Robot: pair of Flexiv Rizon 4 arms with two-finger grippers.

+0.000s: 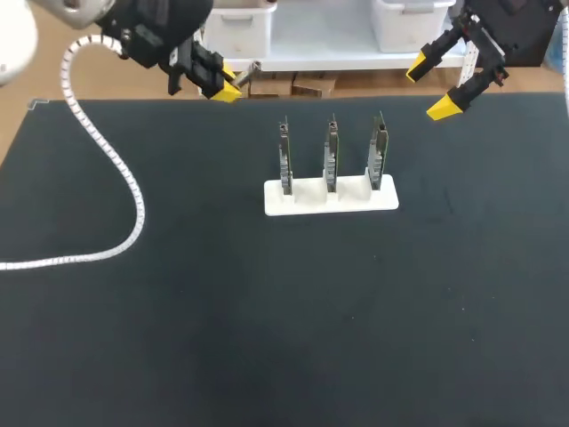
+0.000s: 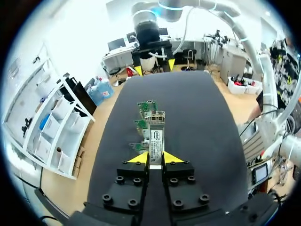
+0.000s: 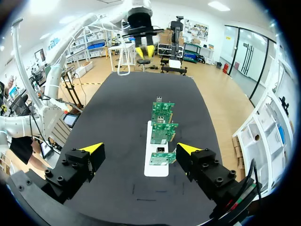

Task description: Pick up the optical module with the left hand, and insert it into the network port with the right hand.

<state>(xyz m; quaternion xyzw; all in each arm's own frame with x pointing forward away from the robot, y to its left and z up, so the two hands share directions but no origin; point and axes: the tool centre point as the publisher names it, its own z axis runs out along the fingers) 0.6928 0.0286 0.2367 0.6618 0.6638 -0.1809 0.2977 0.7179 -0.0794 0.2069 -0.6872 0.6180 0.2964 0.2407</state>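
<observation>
Between the fingers of my left gripper (image 2: 155, 157), pinched by one end, the optical module (image 2: 156, 136) sits above the table's (image 1: 267, 338) far-left edge.
Handing it to my wide-spread right gripper (image 1: 430, 87) could tilt or drop it. Upright boards (image 1: 331, 156) in the white holder (image 1: 331, 197) stand between the arms; I'd judge the freest room is on the near side.

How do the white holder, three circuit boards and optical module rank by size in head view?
1. white holder
2. circuit boards, alike, unranked among themselves
3. optical module, only its end showing beyond the left gripper
</observation>
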